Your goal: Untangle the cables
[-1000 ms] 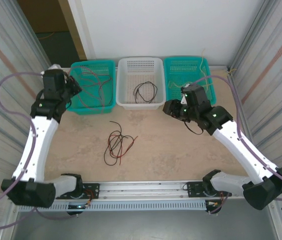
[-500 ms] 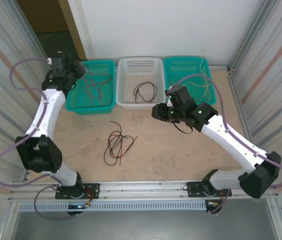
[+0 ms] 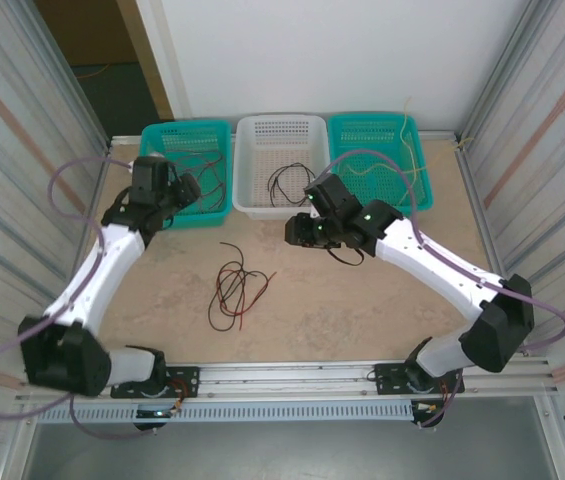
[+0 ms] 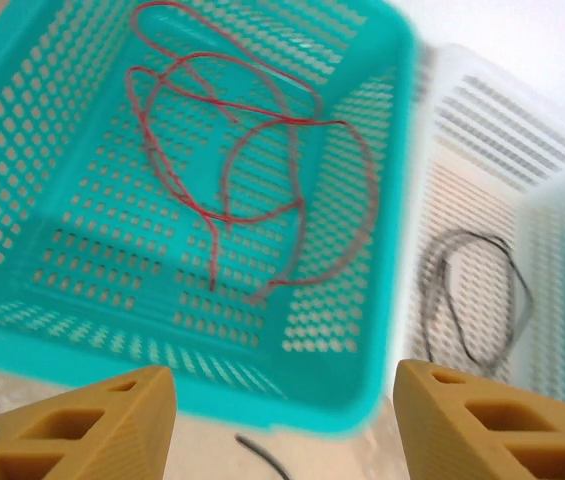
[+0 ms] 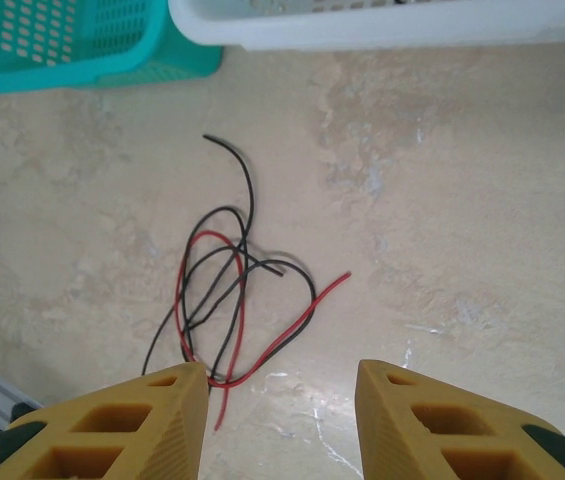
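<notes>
While hovering spread and empty above the table [image 5: 462, 200], keep the right gripper [image 5: 282, 388] aimed at the tangle [image 5: 224, 300] of black and red cables lying just ahead of the fingertips, nearer the left finger. Choose one strand, not the knot: go for the red cable's free end [image 5: 340, 280], ahead of the gap and toward the right finger, clear of the crossings. Come down straight, straddle that end alone, and close only after flanking it with both pads. Draw it slowly away from the crossings, low over the surface, watching for black loops riding along; stop and regrip if so. Hold the left gripper [image 4: 284, 388], likewise spread with nothing between, ready to pin the black strands. Presently hangs over the near rim of the teal basket [image 4: 162, 365], loose red cables [image 4: 252, 170] ahead inside, a black cable [image 4: 467, 295] in the white basket [image 4: 482, 130] beyond the right finger. Probably worth sorting freed strands by colour to match.
</notes>
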You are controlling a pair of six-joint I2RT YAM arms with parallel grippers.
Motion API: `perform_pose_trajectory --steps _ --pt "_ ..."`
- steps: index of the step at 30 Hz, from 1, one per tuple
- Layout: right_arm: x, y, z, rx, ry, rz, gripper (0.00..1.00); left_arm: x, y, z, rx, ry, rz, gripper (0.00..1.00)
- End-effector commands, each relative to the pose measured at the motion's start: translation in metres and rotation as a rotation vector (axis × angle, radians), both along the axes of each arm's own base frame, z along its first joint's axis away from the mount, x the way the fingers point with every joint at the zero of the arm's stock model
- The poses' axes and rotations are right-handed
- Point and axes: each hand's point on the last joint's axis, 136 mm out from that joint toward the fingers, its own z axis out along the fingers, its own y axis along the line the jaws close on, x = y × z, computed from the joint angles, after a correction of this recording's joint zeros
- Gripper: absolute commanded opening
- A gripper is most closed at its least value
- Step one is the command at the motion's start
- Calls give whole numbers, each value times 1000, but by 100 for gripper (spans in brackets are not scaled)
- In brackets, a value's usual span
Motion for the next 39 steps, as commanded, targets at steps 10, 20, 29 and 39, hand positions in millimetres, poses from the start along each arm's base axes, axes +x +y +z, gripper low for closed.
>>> perform_pose_trajectory --steps 10,20,29,39 --pt "-3 25 -12 -32 -5 52 43 -158 -23 -145 4 433 -56 49" --pt "-1 21 -15 -54 -11 34 42 -213 -35 -197 65 730 -77 39" --pt "1 17 -3 -35 -33 26 42 -219 -38 -227 81 840 -40 28" --pt "5 2 12 7 -70 1 40 -188 -42 -131 176 520 -122 0"
